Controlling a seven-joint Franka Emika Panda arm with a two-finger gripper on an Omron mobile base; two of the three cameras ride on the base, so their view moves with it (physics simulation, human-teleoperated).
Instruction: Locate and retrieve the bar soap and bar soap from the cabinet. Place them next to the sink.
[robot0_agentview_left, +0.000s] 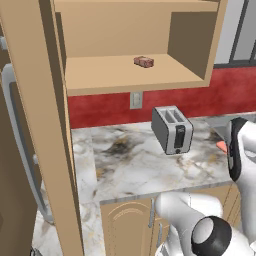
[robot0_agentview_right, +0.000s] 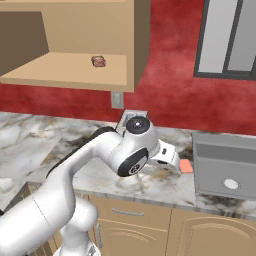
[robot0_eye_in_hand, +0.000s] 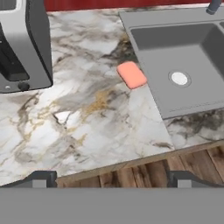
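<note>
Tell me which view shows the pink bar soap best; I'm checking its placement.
The hand view: the pink bar soap lies whole beside the sink. The right base view shows most of it; the left, a sliver.

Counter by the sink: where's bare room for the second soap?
Free: marble counter between toaster and sink, in front of the pink soap. Crowded: the strip at the sink's rim, where that soap lies.
</note>
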